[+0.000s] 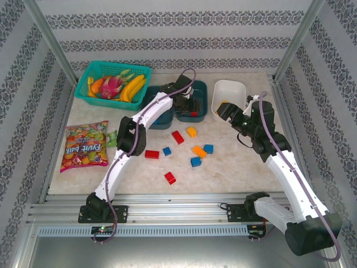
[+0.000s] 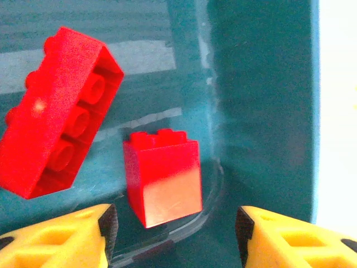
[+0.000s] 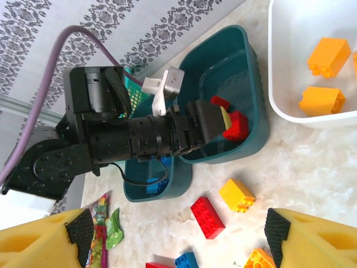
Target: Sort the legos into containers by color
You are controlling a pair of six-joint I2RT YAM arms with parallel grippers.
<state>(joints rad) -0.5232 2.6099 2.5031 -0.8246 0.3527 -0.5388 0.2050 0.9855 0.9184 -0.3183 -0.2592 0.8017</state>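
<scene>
Overhead, the left arm stretched forward from its base with the elbow raised, its wrist dipped into the right-hand dark teal tub. The left gripper had its fingers spread, gripping nothing. A small red brick stood tilted on the tub floor between them, clear of both pads. A longer red brick slanted up and to the left, though I could not tell whether it rested on the floor.

The right arm was bent sharply at the elbow, its forearm angled toward the white tub. The right gripper hovered just beside that tub with its fingers wide apart, pinching nothing. At least three orange bricks lay in the white tub. Loose legos in red, blue and yellow were scattered on the table between the arms.
</scene>
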